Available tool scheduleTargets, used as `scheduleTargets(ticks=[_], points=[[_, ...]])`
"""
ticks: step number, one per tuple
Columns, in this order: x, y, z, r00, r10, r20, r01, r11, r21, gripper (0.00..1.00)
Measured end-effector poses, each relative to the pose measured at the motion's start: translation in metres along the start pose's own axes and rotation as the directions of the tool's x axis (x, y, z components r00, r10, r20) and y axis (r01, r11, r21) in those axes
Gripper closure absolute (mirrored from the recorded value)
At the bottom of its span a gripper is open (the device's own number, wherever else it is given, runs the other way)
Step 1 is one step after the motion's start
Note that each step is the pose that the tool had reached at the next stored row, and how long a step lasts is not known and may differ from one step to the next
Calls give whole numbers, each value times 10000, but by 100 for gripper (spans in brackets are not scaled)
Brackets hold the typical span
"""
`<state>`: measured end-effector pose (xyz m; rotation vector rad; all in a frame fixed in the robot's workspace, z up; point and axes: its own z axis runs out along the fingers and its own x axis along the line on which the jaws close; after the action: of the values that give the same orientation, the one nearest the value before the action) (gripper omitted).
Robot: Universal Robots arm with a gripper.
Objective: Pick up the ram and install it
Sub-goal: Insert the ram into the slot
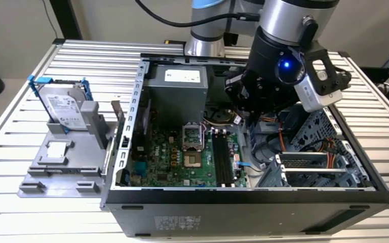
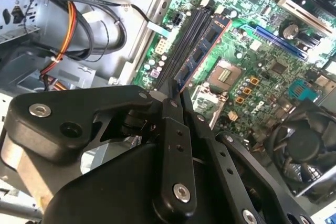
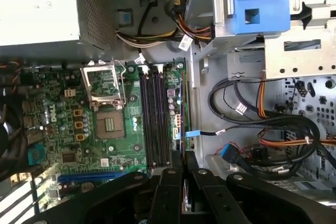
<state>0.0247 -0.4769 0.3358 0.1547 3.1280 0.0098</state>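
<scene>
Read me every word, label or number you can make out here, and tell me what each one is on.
On the hard drive, a silver label: too small to read.
On the power supply, a white sticker: blurred.
On the case, a front sticker: blurred.
On the motherboard, printing: too small.
On the cable tags: too small.
On the ram held in the jaws: no legible print.
</scene>
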Motion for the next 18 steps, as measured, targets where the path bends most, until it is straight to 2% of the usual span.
scheduleTargets(ticks=[6,8,11,18], points=[[106,-11,108,9999,-131,-1,131,9999,-1,100],[106,-11,122,9999,-132,-23,132,9999,2,100],[105,-11,135,9999,-130,-24,130,9999,-1,100],[94,-5,262,9999,-137,-25,137,9999,0,100]])
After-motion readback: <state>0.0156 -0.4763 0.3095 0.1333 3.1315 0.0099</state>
